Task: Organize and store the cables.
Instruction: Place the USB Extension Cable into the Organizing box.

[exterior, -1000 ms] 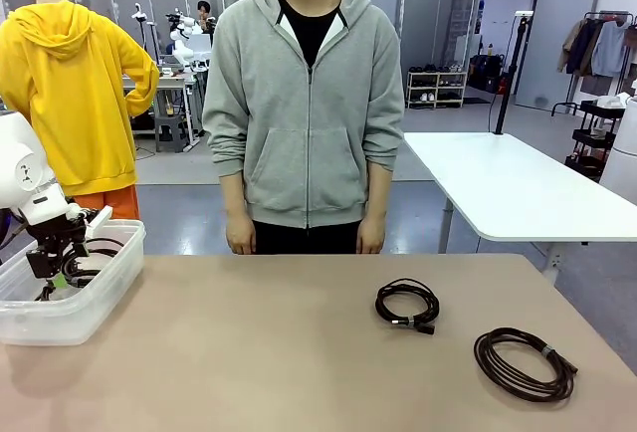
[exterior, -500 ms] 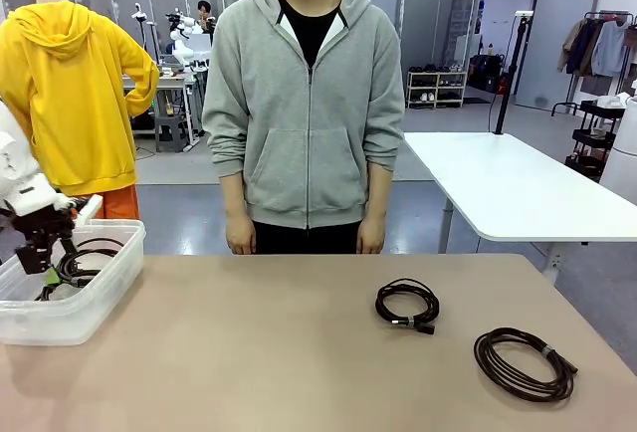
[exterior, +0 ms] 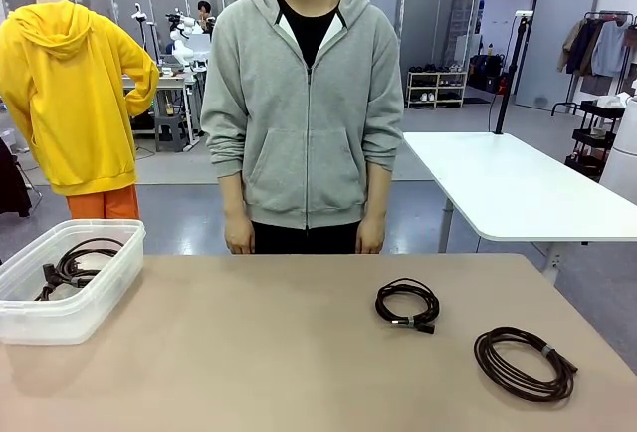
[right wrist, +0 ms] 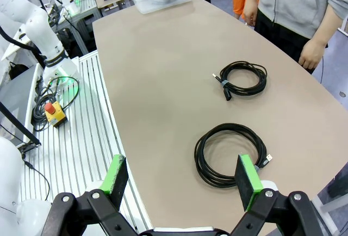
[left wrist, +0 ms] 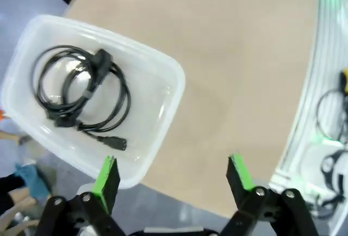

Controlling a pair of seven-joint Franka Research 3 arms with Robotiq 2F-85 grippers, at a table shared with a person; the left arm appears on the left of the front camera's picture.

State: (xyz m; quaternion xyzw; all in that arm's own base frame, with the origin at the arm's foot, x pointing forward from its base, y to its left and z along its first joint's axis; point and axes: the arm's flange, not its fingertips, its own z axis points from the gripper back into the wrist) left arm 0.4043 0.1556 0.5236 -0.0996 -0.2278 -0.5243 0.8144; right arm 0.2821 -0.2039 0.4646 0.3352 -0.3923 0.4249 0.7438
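The tan surface (exterior: 249, 352) runs from the near edge to a person in a grey hoodie (exterior: 304, 104), who stands at its far side. One of the person's hands (exterior: 239, 238) hangs just past the far edge and the other hand (exterior: 370, 236) hangs beside it, both apart from everything on the surface.

At the far left sits a clear plastic bin (exterior: 60, 318), its long side running away from the robot. One of the cables, a black coil in the bin (exterior: 75, 265), lies on the bin's floor with its plug ends loose beside the loops. The left wrist view looks down on it (left wrist: 87, 92).

The other two cables lie bare on the right half of the surface, well apart from the bin. The larger coil (exterior: 482, 360), dark brown, lies near the right edge and nearer the robot. The smaller black coil (exterior: 382, 305) lies to its left and farther off, with a plug sticking out on its near side. The two coils do not touch.

The left tool (left wrist: 173, 172) hangs released off to the side of the bin, jaws wide and holding nothing. The right tool (right wrist: 182, 176) is likewise released and empty, high above the near right edge, looking down on the larger coil (right wrist: 198, 157).
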